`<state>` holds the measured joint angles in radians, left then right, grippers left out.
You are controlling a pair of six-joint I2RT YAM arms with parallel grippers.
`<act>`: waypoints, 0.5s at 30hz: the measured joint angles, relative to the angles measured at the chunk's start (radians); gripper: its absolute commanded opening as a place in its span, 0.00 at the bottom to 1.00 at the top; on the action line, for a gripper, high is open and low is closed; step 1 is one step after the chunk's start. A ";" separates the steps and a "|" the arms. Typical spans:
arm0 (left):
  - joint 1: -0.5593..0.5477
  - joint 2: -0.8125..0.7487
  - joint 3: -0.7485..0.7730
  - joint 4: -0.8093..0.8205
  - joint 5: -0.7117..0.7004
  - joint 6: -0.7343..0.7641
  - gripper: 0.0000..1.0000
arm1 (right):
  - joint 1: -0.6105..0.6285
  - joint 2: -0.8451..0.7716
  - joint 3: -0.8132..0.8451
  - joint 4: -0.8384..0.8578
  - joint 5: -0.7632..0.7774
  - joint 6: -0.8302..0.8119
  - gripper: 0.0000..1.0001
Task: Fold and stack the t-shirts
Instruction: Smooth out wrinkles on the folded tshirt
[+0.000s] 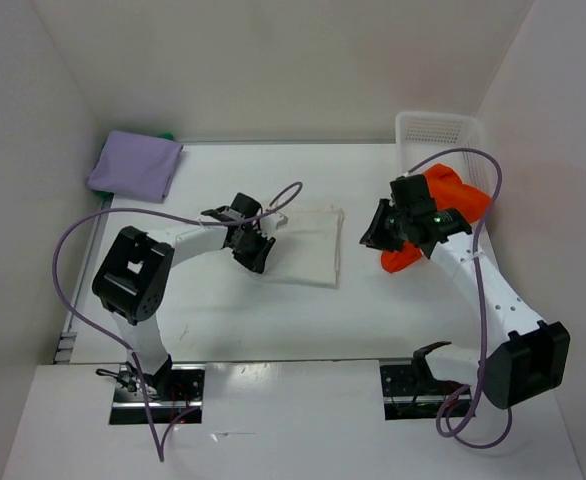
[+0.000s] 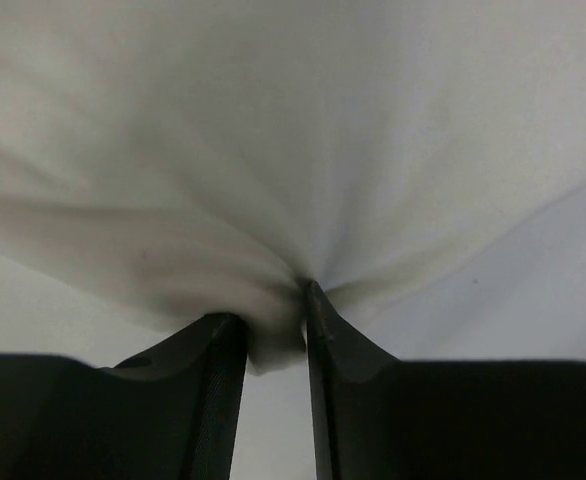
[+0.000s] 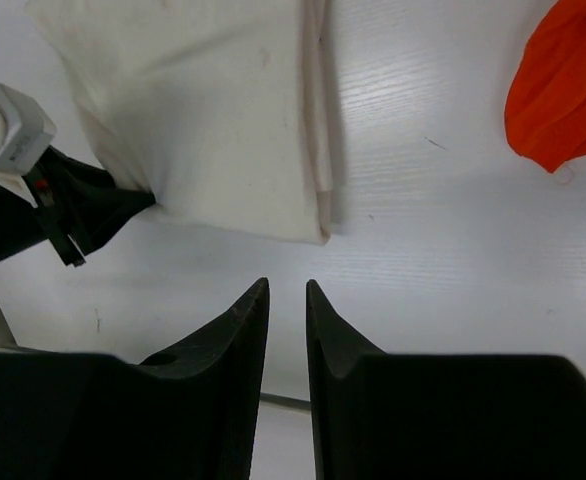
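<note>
Left gripper [image 1: 250,240] clamped on left edge of white t-shirt [image 1: 303,245], cloth bunched between fingers [image 2: 218,380]. Shirt lies flat at centre of surface [image 1: 273,330]. Right gripper [image 3: 287,290] narrowly apart, empty, at shirt's 3 o'clock. Orange-red t-shirt [image 1: 458,200] crumpled at 2 o'clock, by basket [image 1: 438,130]. Lavender t-shirt [image 1: 135,163] folded at 10 o'clock.

I see the white table [image 1: 223,320] carrying a white shirt [image 1: 308,245] spread mid-table, a folded purple shirt [image 1: 135,165] far left, and an orange shirt [image 1: 453,200] by the basket [image 1: 438,125] far right.
</note>
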<state>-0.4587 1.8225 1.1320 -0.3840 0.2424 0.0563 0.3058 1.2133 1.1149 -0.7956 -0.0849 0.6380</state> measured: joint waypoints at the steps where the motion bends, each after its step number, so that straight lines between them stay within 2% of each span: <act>1: -0.011 -0.008 -0.008 -0.016 0.004 0.015 0.46 | 0.008 0.000 -0.010 0.008 -0.003 0.002 0.27; 4: -0.022 -0.026 -0.021 -0.058 0.016 0.050 0.56 | 0.041 0.005 -0.037 0.030 -0.010 0.018 0.35; 5: -0.022 -0.033 -0.023 -0.072 0.017 0.055 0.65 | 0.055 0.011 -0.045 0.036 -0.013 0.024 0.41; 8: -0.013 -0.069 -0.027 -0.127 0.006 0.082 0.88 | 0.084 0.057 -0.051 0.060 -0.027 0.039 0.45; 10: 0.006 -0.119 -0.023 -0.158 -0.013 0.097 0.92 | 0.092 0.097 -0.057 0.082 -0.033 0.050 0.49; 15: 0.105 -0.177 0.120 -0.145 -0.055 0.126 0.90 | 0.094 0.233 -0.061 0.136 -0.048 0.061 0.52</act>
<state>-0.3538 1.6451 1.2522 -0.5289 0.1875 0.1825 0.3996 1.4464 1.0534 -0.6594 -0.1329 0.6994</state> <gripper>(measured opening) 0.915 0.520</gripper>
